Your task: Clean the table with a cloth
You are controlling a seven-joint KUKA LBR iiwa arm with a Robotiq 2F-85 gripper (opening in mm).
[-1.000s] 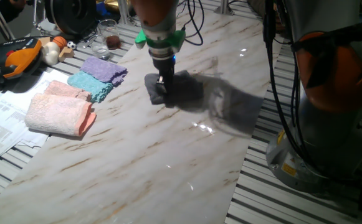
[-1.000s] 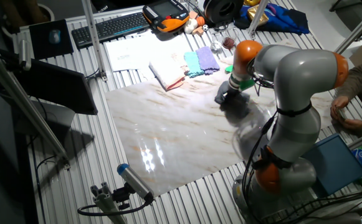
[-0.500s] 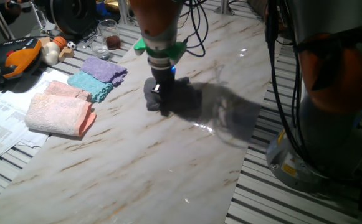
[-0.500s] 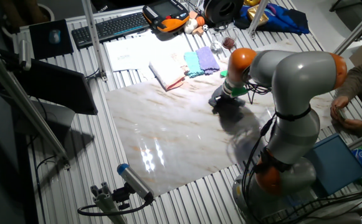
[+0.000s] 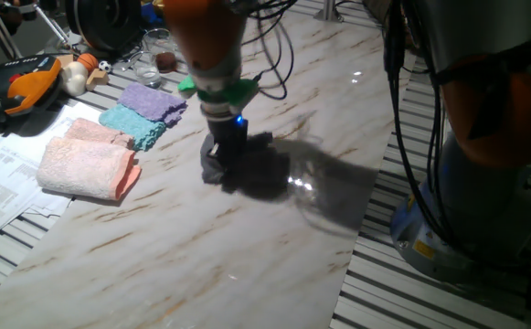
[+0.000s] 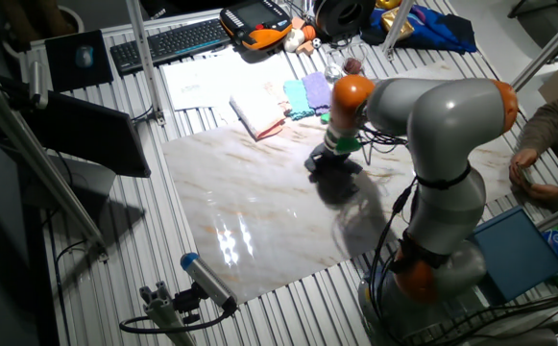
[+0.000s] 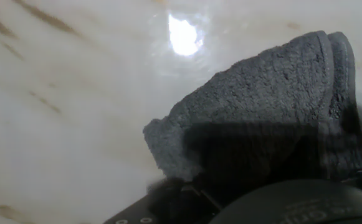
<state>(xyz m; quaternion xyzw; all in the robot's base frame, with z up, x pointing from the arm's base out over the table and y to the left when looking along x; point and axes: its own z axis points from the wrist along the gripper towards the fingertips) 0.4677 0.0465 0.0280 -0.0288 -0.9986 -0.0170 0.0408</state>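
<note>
Jaws look clamped on the cloth (image 5: 216,164), though you cannot see the fingertips themselves: your gripper (image 5: 226,157) points straight down with the dark grey terry bunched under it and pressed onto the table (image 5: 201,265). In the hand view the cloth (image 7: 274,106) fills the right side, folded edges showing, with veined marble (image 7: 56,124) to its left. You are near the middle of the tabletop. Toward the far edge lie a pink towel (image 5: 87,162), a teal cloth (image 5: 134,123) and a purple cloth (image 5: 153,100), well apart from the gripper.
</note>
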